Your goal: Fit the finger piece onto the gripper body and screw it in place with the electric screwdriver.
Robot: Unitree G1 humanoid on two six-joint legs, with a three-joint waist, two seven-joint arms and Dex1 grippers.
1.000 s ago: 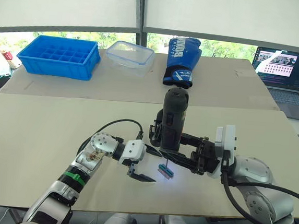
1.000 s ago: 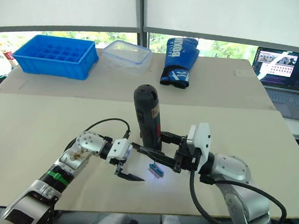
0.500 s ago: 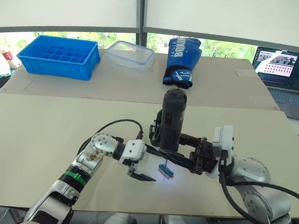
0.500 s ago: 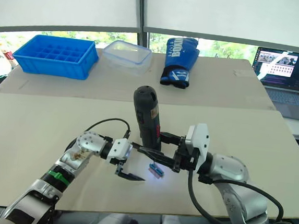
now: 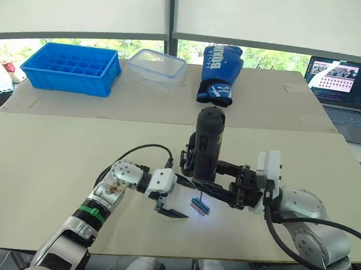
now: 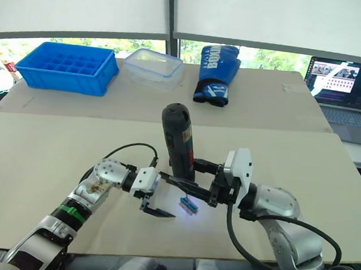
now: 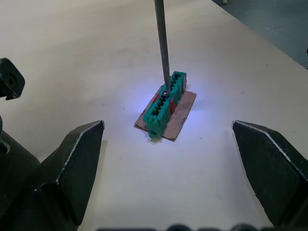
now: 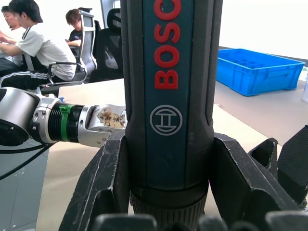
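— What's the room like from where you stand?

— A wide beige table of two matte boards butted together, with a seam running across. White blinds hang above a strip of window with greenery behind. At the far edge sit a blue compartmented crate, a clear plastic tub and a blue boxing glove. A laptop is open on a side table to the right.

— And the tool?

— The electric screwdriver stands upright near the table's middle, a smooth dark cylinder with a red label. The right gripper is clamped around its lower barrel, ribbed black fingers pressing both sides. Its thin metal bit comes straight down onto a small green-and-brown block (a green ridged plastic piece on a brown board), the tip touching the top of the block in a pool of white light.

— The other arm?

— The left gripper hovers low just beside the block, its wedge-shaped black fingers spread wide on either side of it, holding nothing.

— Anyone about?

— People are seated in chairs beyond the table, seen from the right wrist.
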